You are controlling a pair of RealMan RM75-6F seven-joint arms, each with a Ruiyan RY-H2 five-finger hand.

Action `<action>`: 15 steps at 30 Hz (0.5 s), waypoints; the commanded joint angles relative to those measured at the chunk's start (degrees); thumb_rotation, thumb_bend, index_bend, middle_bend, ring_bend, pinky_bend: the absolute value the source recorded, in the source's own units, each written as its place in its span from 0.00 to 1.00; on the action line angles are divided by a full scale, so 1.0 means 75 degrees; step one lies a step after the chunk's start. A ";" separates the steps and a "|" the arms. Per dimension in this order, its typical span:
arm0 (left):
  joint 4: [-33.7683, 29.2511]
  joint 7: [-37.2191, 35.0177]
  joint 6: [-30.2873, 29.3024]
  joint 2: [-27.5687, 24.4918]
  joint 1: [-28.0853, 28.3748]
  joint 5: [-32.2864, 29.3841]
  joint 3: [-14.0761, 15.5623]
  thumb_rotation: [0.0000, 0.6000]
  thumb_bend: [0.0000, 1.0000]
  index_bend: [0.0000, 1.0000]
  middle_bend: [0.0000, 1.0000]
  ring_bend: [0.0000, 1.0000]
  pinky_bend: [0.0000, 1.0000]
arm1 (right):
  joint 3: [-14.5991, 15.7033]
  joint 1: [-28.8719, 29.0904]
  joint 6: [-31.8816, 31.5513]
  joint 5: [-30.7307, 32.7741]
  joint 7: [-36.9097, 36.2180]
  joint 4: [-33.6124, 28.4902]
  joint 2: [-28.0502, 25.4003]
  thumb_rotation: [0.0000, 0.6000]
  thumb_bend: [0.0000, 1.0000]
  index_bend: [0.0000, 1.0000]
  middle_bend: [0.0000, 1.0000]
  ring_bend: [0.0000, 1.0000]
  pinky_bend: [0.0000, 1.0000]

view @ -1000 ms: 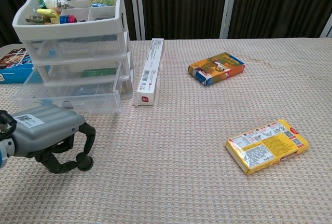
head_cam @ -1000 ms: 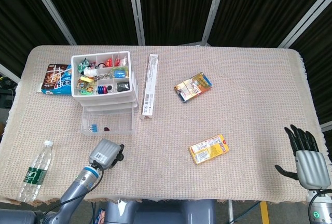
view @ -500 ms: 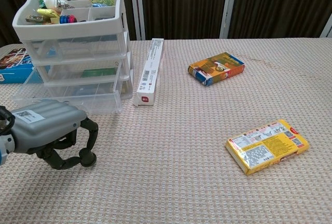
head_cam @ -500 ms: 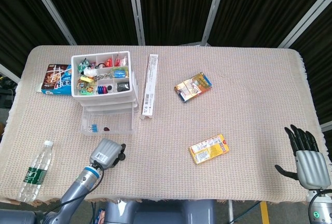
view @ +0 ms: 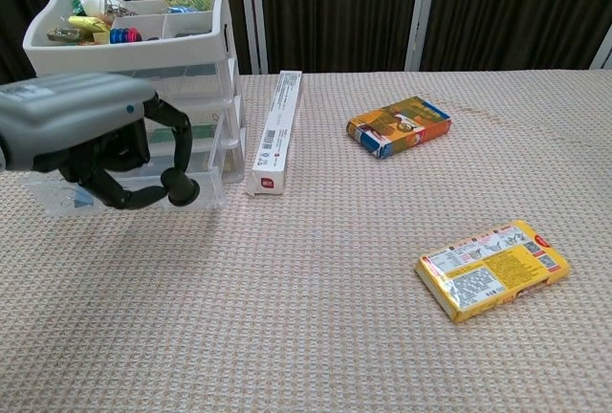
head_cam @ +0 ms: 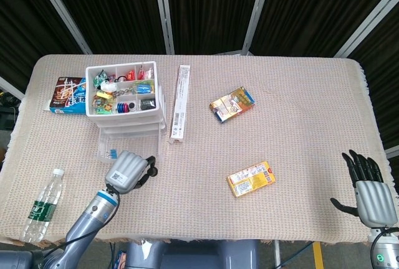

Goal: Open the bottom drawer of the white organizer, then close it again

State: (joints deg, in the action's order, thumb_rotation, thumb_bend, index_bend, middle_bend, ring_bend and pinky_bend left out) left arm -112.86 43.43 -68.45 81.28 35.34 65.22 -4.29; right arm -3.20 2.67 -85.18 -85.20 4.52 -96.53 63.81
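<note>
The white organizer (head_cam: 124, 98) (view: 134, 50) stands at the table's left, its top tray full of small items. Its clear bottom drawer (head_cam: 118, 146) (view: 212, 182) is pulled out toward me and holds a blue clip and a small dark item. My left hand (head_cam: 128, 170) (view: 96, 136) is raised at the drawer's front edge with its fingers (view: 177, 150) curled in and nothing in them. Whether it touches the drawer front I cannot tell. My right hand (head_cam: 368, 188) hovers at the table's near right corner, fingers spread, holding nothing; only the head view shows it.
A water bottle (head_cam: 42, 203) lies near the front left edge. A blue snack packet (head_cam: 67, 94) sits left of the organizer, a long white box (head_cam: 179, 102) (view: 275, 131) just right of it. An orange packet (head_cam: 232, 104) and a yellow packet (head_cam: 250, 178) lie mid-table.
My left hand has risen and moved a little to the right, from the table surface up to the front of the pulled-out bottom drawer. The right hand has stayed put.
</note>
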 commanded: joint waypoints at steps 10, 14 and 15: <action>0.0481 -0.0305 0.0016 -0.0384 0.0237 -0.0772 -0.0674 1.00 0.46 0.55 1.00 0.92 0.79 | 0.0002 0.0006 0.0013 0.0005 0.0029 0.0013 0.0005 1.00 0.00 0.04 0.00 0.00 0.00; 0.0786 -0.0339 0.0076 -0.0420 0.0246 -0.0939 -0.0652 1.00 0.46 0.54 1.00 0.92 0.79 | 0.0004 0.0006 0.0022 0.0011 0.0037 0.0003 0.0003 1.00 0.00 0.04 0.00 0.00 0.00; 0.0861 -0.0341 0.0100 -0.0427 0.0247 -0.0993 -0.0637 1.00 0.46 0.54 1.00 0.92 0.79 | 0.0004 0.0006 0.0022 0.0013 0.0039 0.0003 0.0004 1.00 0.00 0.04 0.00 0.00 0.00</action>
State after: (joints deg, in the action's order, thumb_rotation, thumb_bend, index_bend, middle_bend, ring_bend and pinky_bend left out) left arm -107.09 41.01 -67.99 78.23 37.15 58.34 -9.19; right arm -3.17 2.72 -85.02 -85.11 4.81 -96.51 63.84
